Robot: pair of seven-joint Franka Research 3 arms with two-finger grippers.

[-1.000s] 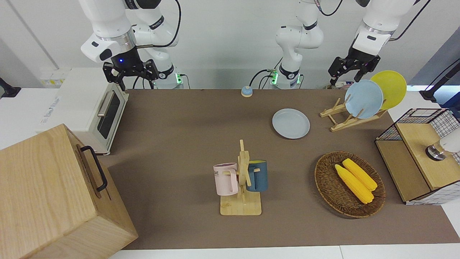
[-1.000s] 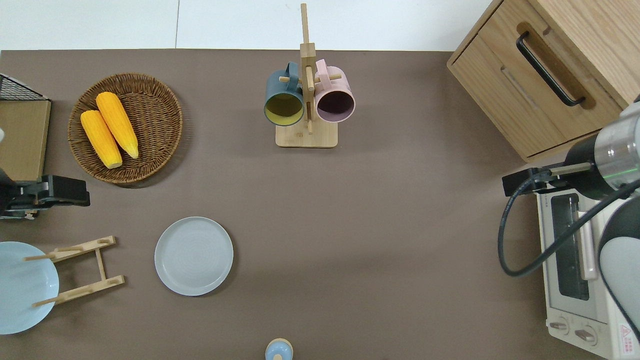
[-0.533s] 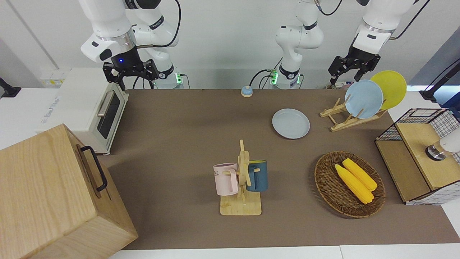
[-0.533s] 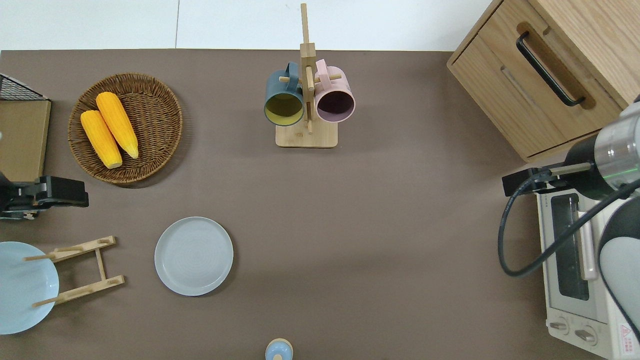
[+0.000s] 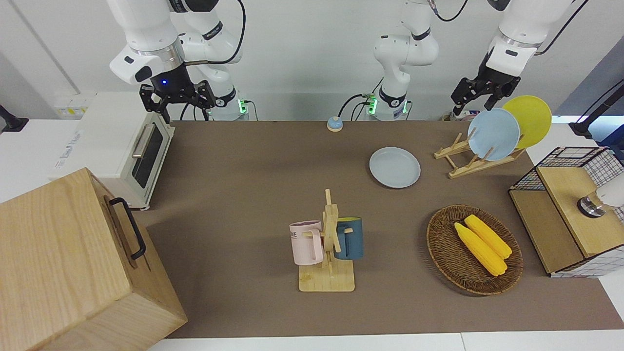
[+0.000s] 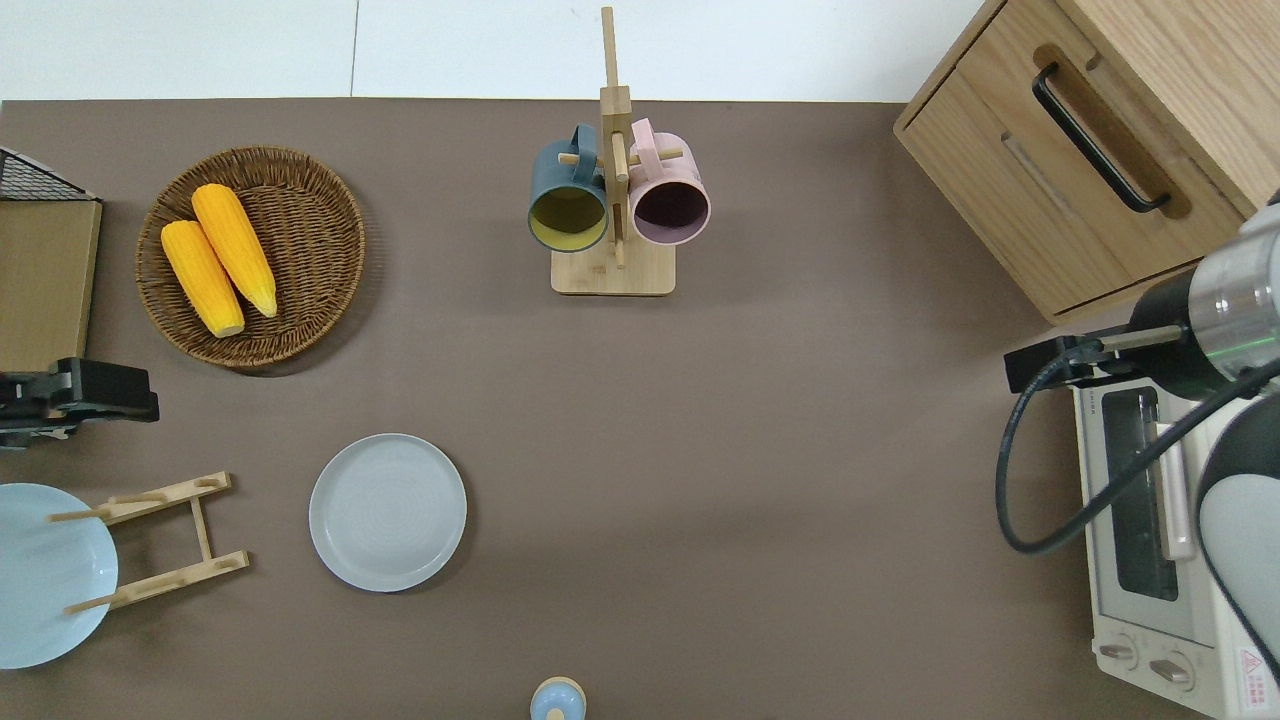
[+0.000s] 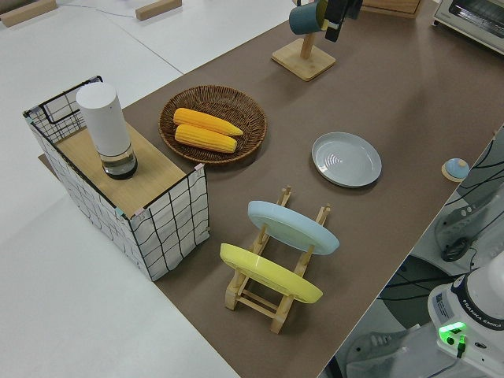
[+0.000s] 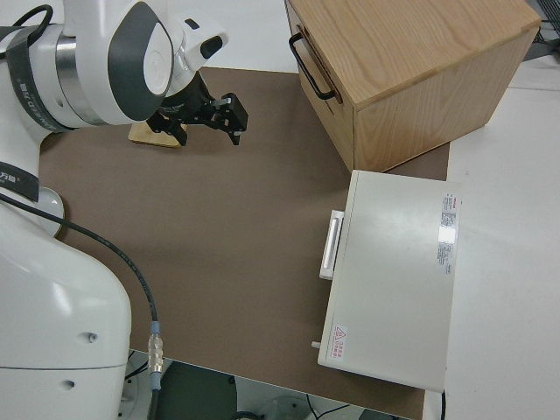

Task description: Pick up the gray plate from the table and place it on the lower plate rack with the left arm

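Note:
The gray plate (image 5: pixel 395 167) lies flat on the table (image 5: pixel 243 165), beside the lower plate rack (image 5: pixel 463 165) and toward the right arm's end from it; it also shows in the overhead view (image 6: pixel 388 511) and the left side view (image 7: pixel 346 158). The rack (image 6: pixel 190 530) holds a light-blue plate (image 5: pixel 493 134) and a yellow plate (image 5: pixel 529 119), and its pegs nearest the gray plate are bare. My left gripper (image 5: pixel 473 103) (image 6: pixel 120 392) is open and empty, up in the air over the table's edge between the basket and the rack. The right arm is parked.
A wicker basket (image 5: pixel 441 243) with two corn cobs lies farther from the robots than the rack. A wire-and-wood box (image 5: pixel 570 209) stands at the left arm's end. A mug stand (image 5: pixel 327 243) with two mugs, a wooden cabinet (image 5: pixel 73 263), a toaster oven (image 5: pixel 122 146) and a small blue bell (image 5: pixel 335 124) are also here.
My left gripper has drifted only very slightly toward the left arm's end of the table, away from the gray plate. The plate, the rack and the right arm have not moved.

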